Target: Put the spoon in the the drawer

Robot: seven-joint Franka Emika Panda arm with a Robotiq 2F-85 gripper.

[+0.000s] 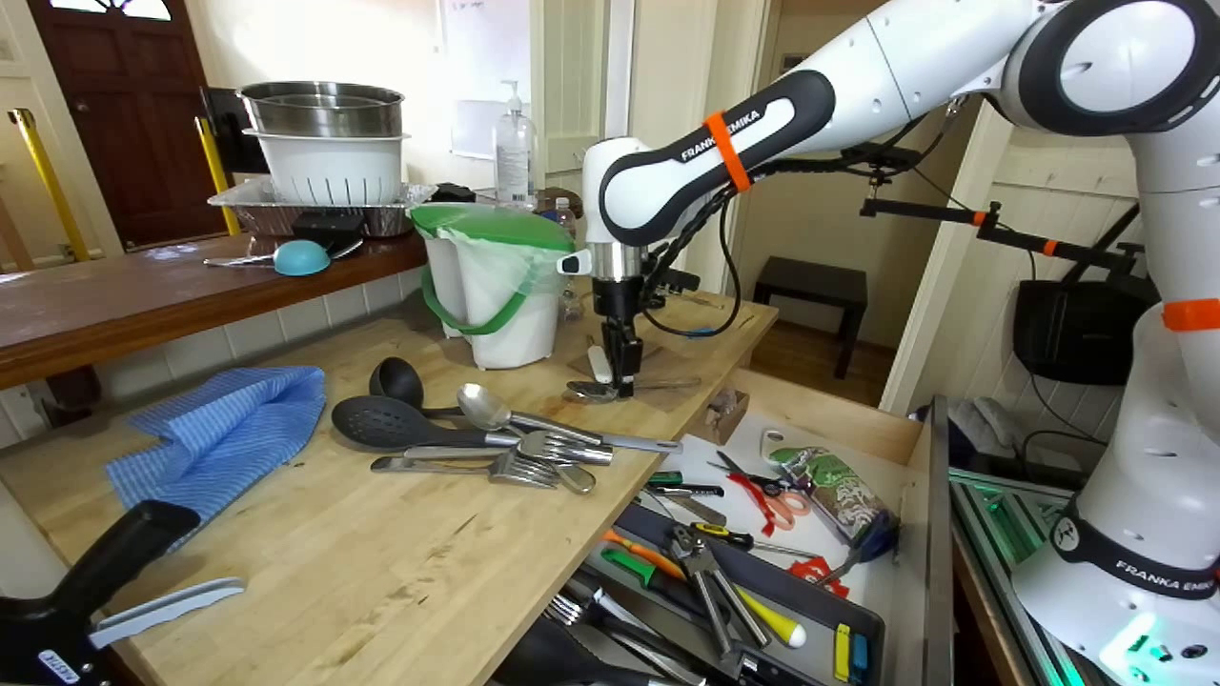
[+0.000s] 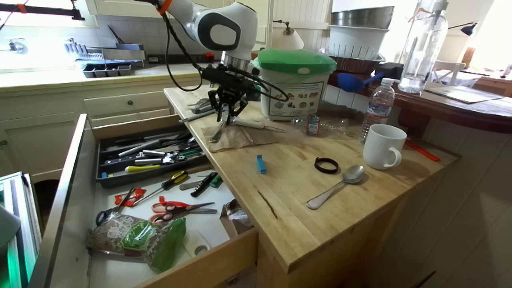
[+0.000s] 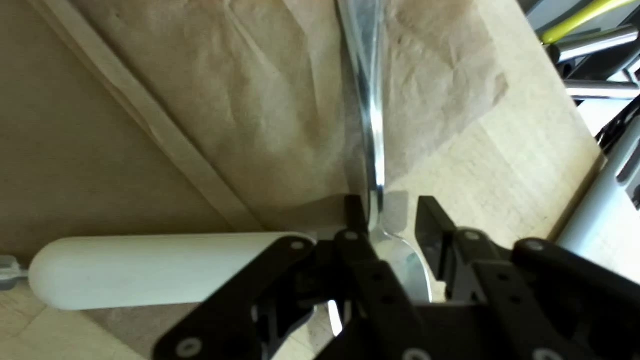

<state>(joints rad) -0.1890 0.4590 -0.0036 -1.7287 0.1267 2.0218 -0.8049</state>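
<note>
A metal spoon (image 3: 372,125) lies on the bench, its handle across brown paper. Its bowl (image 1: 591,391) and handle (image 2: 217,134) also show in the exterior views. My gripper (image 3: 391,212) is lowered over it, with one finger on each side of the spoon's neck. The fingers are partly open; a gap shows to the right finger, and the left finger is close to or touching the neck. The gripper also shows in both exterior views (image 1: 624,381) (image 2: 226,118). The light wooden drawer (image 1: 839,410) is pulled open beside the bench and shows in both exterior views (image 2: 224,260).
A white-handled tool (image 3: 150,272) lies beside the gripper. A green-lidded bucket (image 1: 515,324) stands close behind. A utensil pile (image 1: 496,438), another spoon (image 2: 336,186) and a mug (image 2: 378,146) are on the bench. The drawer holds a dark tray (image 2: 104,182), scissors and a bag (image 2: 136,236).
</note>
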